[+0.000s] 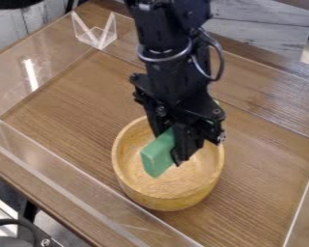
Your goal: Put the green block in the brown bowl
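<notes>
The green block (158,154) hangs tilted inside the brown bowl (138,188), its lower end just above the bowl's floor. My gripper (173,148) points almost straight down into the bowl and is shut on the block's upper part. One black finger (189,145) covers the block's right side. The bowl is a thick-walled light wooden one standing on the wooden table near its front.
A clear acrylic wall (42,154) runs around the table's near and left edges. A small clear stand (93,29) sits at the back left. Bare wooden tabletop (67,96) lies to the left of the bowl.
</notes>
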Action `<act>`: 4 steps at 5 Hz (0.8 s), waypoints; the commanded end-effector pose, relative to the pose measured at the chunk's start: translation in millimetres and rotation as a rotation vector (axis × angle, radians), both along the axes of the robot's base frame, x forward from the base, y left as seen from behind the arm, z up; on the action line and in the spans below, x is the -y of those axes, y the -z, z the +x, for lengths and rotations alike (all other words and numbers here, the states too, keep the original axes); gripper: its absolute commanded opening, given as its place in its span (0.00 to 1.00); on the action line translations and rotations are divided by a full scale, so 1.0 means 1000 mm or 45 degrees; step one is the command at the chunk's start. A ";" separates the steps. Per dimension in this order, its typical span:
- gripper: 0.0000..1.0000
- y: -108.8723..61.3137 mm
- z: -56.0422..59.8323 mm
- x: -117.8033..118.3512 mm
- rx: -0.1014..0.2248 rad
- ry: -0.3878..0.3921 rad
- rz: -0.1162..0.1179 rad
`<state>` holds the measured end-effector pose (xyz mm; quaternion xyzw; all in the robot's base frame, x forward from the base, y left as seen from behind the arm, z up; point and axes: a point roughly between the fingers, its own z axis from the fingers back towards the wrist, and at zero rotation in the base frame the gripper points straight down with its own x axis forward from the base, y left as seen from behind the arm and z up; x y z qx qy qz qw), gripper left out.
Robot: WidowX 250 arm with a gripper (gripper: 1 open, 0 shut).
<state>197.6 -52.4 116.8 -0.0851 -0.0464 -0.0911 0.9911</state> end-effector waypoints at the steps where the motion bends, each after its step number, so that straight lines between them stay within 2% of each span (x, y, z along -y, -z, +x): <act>1: 0.00 -0.004 0.007 -0.001 0.040 -0.019 -0.010; 4: 0.00 0.007 0.010 -0.003 0.040 -0.025 -0.022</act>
